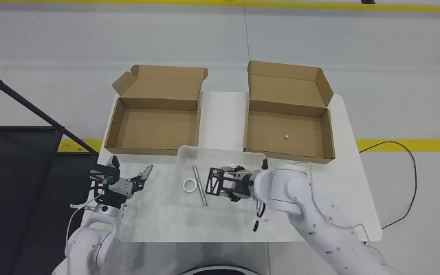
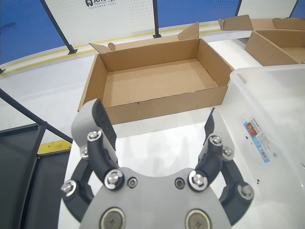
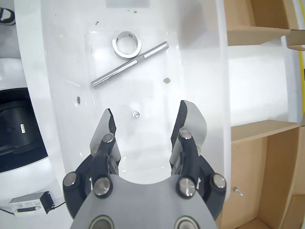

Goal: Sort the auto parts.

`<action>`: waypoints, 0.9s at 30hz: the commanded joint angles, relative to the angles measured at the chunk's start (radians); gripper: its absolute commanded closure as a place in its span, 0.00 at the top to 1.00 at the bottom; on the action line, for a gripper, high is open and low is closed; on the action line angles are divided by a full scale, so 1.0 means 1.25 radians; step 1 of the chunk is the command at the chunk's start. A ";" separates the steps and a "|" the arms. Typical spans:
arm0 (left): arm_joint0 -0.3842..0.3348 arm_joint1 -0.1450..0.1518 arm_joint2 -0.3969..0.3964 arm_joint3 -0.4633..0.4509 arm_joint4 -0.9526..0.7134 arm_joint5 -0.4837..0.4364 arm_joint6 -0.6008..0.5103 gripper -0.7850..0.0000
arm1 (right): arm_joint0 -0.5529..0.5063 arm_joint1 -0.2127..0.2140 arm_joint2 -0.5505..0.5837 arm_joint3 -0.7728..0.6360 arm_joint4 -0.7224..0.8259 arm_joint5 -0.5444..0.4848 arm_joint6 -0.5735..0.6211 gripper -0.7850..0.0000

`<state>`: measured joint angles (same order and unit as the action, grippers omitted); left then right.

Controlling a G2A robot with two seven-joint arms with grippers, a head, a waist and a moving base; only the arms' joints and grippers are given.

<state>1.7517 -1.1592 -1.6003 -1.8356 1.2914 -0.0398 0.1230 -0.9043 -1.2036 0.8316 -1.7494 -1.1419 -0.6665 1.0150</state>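
A clear plastic bin (image 1: 184,152) (image 3: 221,48) (image 2: 240,77) sits at the table's front middle. Inside it lie a metal ring (image 3: 126,44) (image 1: 187,184), a metal rod (image 3: 129,65) (image 1: 199,185) and a small screw (image 3: 136,114). My right gripper (image 3: 146,116) (image 1: 214,181) hangs open over the bin, with the screw between its fingertips and below them. My left gripper (image 2: 155,117) (image 1: 130,175) is open and holds nothing, above the table's left front, beside the bin. A small part (image 1: 287,135) (image 3: 237,191) lies in the right cardboard box (image 1: 287,130).
Two open cardboard boxes stand behind the bin: the left box (image 1: 154,129) (image 2: 152,82) has nothing in it, the right box (image 3: 266,168) holds the one small part. A dark frame (image 1: 34,172) borders the table's left side.
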 commanded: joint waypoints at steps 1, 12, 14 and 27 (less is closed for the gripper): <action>0.000 0.000 0.000 0.000 0.000 0.000 0.000 1.00 | 0.007 -0.002 -0.004 0.038 0.014 0.000 -0.010 0.69; 0.000 0.000 0.000 0.000 0.000 0.000 0.000 1.00 | 0.025 -0.012 -0.037 0.145 0.034 -0.004 -0.061 0.40; 0.000 0.000 0.000 0.000 0.000 0.000 0.000 1.00 | 0.030 -0.014 -0.044 0.156 0.032 -0.001 -0.061 0.38; 0.000 0.000 0.000 0.000 0.000 0.000 0.000 1.00 | 0.055 -0.013 -0.018 0.146 0.024 0.016 -0.098 0.00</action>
<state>1.7517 -1.1592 -1.6003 -1.8356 1.2914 -0.0398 0.1230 -0.8370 -1.2230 0.7910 -1.5482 -1.1093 -0.6451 0.9064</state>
